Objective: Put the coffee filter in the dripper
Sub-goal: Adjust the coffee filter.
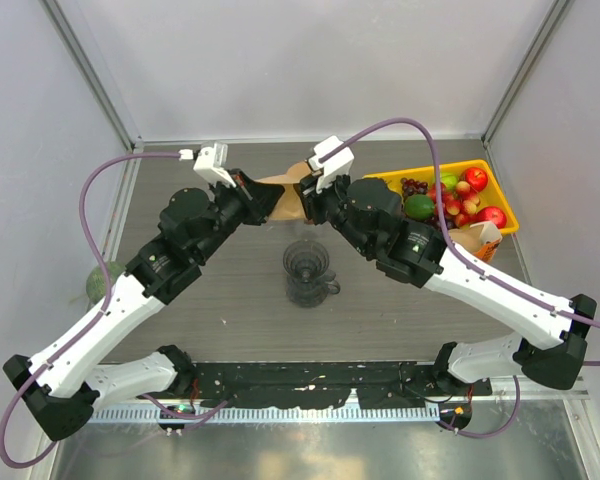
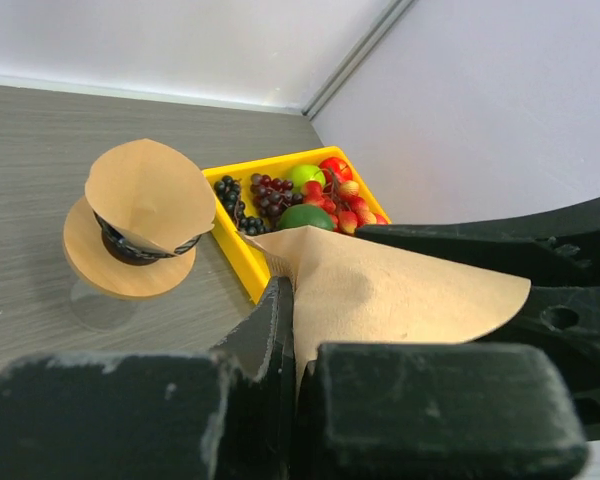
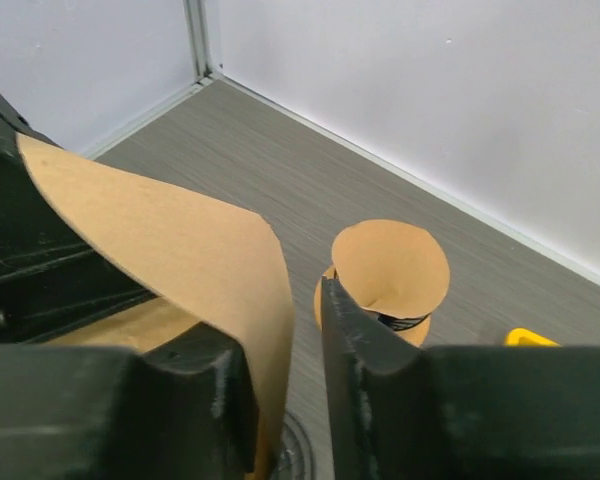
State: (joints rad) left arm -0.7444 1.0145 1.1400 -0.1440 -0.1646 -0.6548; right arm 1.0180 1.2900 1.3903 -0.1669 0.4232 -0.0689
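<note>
Coffee filter point(image 2: 400, 285) partly hidden by left claw point(image 2: 302, 345), yellow tray point(image 3: 531, 337) partly hidden

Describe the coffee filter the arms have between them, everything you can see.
The coffee filter is a brown paper cone, unbleached by its look, flattened and bowed, with a rounded rim. It is held off the table beyond the glass dripper, not in it. The left gripper is shut on one edge. The opposite edge sits between the open fingers of the right gripper, against one finger, with a gap beside the other.
</note>
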